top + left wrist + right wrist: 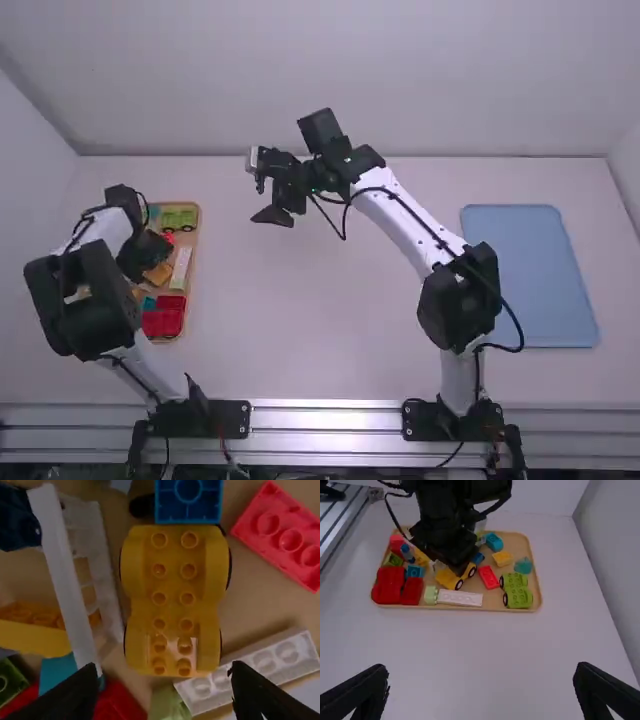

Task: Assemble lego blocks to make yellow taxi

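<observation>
At the left of the high view, my left gripper [146,256] is over the tray, beside a yellow wheeled base [158,273]. In the left wrist view, my left gripper [167,695] is open above the tray, and the yellow wheeled base [172,600] lies studs up, with nothing gripped. My right gripper [264,190] is held over the table right of the tray; in the right wrist view the right gripper [482,695] is wide open with nothing between its fingers. That view also shows the yellow wheeled base [448,579] partly under the left arm's gripper, and a small yellow block [502,558].
The wooden tray [492,608] also holds a green wheeled base [518,598], a white brick [460,598], red blocks [390,585] and a flat red brick [290,540]. A blue brick [188,500] touches the yellow base's end. A blue mat [530,275] lies at the right.
</observation>
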`<control>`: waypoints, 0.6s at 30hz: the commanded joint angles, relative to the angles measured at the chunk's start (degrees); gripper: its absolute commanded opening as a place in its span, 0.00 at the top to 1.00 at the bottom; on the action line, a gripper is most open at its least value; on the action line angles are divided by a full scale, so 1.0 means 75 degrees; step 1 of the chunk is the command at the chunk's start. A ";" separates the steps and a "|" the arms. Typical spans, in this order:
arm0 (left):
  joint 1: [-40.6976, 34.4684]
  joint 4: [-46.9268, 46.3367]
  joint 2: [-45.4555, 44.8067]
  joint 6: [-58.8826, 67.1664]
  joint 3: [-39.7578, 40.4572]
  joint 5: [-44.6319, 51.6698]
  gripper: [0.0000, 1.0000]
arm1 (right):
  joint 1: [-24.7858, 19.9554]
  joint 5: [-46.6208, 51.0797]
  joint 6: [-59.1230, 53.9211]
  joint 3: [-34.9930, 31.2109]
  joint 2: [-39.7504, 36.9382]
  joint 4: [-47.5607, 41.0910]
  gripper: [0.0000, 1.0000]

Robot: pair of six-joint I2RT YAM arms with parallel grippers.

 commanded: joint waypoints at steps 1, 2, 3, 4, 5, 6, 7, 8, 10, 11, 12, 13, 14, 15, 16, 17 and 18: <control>0.0061 0.0143 0.0026 0.0085 -0.0224 0.0102 0.31 | -0.0029 -0.0041 0.0050 0.0210 0.0114 -0.0009 0.01; 0.0058 0.0221 0.0026 0.0076 -0.0286 0.0076 0.31 | -0.0029 -0.0044 0.0050 0.0210 0.0114 -0.0017 0.01; 0.0061 0.0262 0.0026 0.0055 -0.0350 0.0070 0.31 | -0.0026 -0.0041 0.0055 0.0210 0.0114 -0.0026 0.01; 0.0061 0.0262 0.0026 0.0055 -0.0350 0.0070 0.31 | -0.0026 -0.0041 0.0055 0.0210 0.0114 -0.0026 0.01; 0.0102 0.0277 0.0026 0.0055 -0.0402 0.0073 0.31 | -0.0029 -0.0044 0.0050 0.0210 0.0114 -0.0032 0.01; 0.0119 0.0294 0.0026 0.0058 -0.0428 0.0052 0.31 | -0.0029 -0.0044 0.0052 0.0210 0.0114 -0.0035 0.01; 0.0128 0.0347 0.0026 0.0026 -0.0490 -0.0015 0.30 | -0.0029 -0.0044 0.0061 0.0207 0.0114 -0.0032 0.01; 0.0128 0.0376 0.0026 -0.0017 -0.0519 -0.0085 0.30 | -0.0029 -0.0038 0.0093 0.0207 0.0114 -0.0029 0.01; 0.0111 0.0513 0.0026 -0.0119 -0.0670 -0.0160 0.27 | -0.0029 -0.0044 0.0233 0.0207 0.0114 -0.0003 0.01; 0.0137 0.0609 0.0026 -0.0114 -0.0761 -0.0149 0.27 | -0.0029 -0.0041 0.0248 0.0207 0.0114 -0.0003 0.01; 0.0137 0.0670 0.0026 -0.0114 -0.0807 -0.0140 0.27 | -0.0029 -0.0035 0.0245 0.0207 0.0114 -0.0003 0.01; 0.0111 0.0819 0.0026 -0.0105 -0.0903 -0.0114 0.27 | -0.0026 -0.0041 0.0245 0.0207 0.0114 -0.0003 0.01; 0.0108 0.1032 0.0026 0.0006 -0.1020 -0.0096 0.27 | -0.0026 -0.0038 0.0245 0.0210 0.0114 -0.0003 0.01; 0.0108 0.1174 0.0026 0.0093 -0.1099 -0.0102 0.27 | -0.0029 -0.0041 0.0245 0.0207 0.0114 0.0000 0.01; 0.0108 0.1201 0.0026 0.0093 -0.1107 -0.0102 0.27 | -0.0029 -0.0044 0.0245 0.0207 0.0114 0.0000 0.01; 0.0149 0.1343 0.0026 0.0087 -0.1183 -0.0102 0.27 | -0.0029 -0.0041 0.0245 0.0207 0.0114 -0.0003 0.01; 0.0172 0.1422 0.0026 0.0099 -0.1215 -0.0099 0.28 | -0.0026 -0.0038 0.0248 0.0210 0.0114 -0.0006 0.01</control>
